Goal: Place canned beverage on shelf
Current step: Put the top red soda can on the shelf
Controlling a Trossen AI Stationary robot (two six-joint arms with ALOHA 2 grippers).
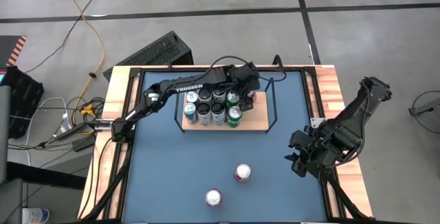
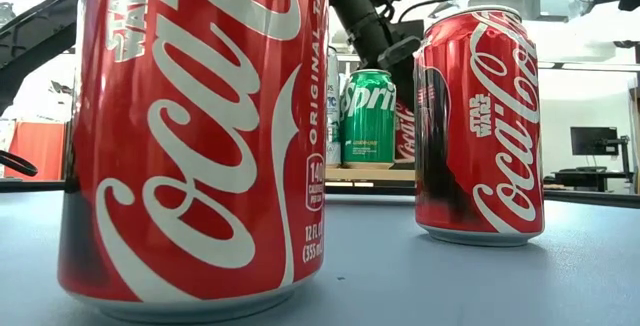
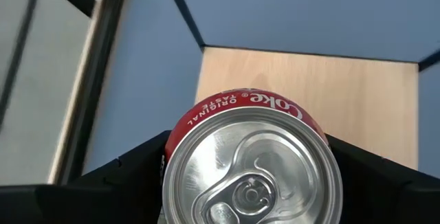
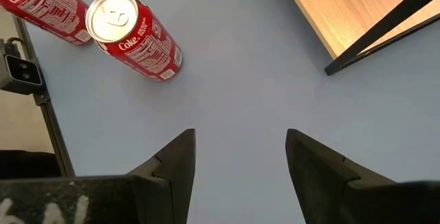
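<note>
The red can (image 3: 251,165) that you are placing sits between your left gripper's (image 1: 249,95) widely spread fingers, over the right part of the shelf (image 1: 258,117); whether the fingers press it cannot be told. Eight other cans (image 1: 212,107) stand on the shelf's left part. Two red cans (image 1: 242,173) wait on the blue counter (image 1: 158,169). Your right gripper (image 4: 240,159) hovers part-open, empty, at the counter's right edge.

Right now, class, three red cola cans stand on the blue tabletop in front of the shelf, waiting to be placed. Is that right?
Not quite: the high view shows only two red cola cans on the blue tabletop in front of the shelf, one nearer the shelf and one nearer the table's front edge. Both stand upright.
</note>
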